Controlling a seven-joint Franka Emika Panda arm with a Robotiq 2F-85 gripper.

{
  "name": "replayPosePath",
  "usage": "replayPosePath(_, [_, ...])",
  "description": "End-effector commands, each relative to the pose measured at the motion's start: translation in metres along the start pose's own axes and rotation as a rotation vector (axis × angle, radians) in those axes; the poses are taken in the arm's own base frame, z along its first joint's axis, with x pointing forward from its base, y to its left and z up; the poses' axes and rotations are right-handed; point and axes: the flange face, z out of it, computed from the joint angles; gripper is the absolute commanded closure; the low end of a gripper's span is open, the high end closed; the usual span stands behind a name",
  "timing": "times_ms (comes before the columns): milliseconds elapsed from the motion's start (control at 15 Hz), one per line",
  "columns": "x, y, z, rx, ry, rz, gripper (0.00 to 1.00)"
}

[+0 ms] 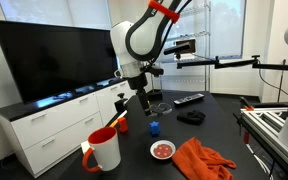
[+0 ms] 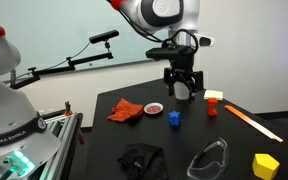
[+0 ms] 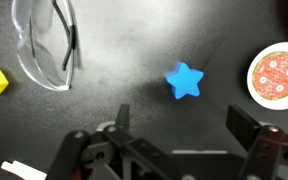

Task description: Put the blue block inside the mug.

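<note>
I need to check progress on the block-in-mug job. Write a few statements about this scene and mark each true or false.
1. The gripper holds the blue block. False: its jaws stand open and empty, apart from the block.
2. The blue block is inside the mug. False: it lies on the black table.
3. A small plate lies near the block. True.
4. Clear safety glasses lie on the table. True.
</note>
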Motion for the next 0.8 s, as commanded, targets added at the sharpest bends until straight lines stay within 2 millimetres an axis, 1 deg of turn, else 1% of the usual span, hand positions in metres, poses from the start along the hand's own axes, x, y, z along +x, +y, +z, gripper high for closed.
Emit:
replayPosePath(0, [0.001,0.001,0.002,-0.047,-0.028,0.005,0.0])
replayPosePath(267, [0.006,-0.002,0.022,-0.076,-0.071,-0.001,0.0])
replayPosePath(400, [0.004,-0.005,0.03,-0.073,-0.081,-0.011,0.0])
replayPosePath(533, [0.002,-0.007,0.037,-0.058,-0.08,-0.023,0.0])
replayPosePath(733, [0.0,-0.008,0.041,-0.053,-0.074,-0.039,0.0])
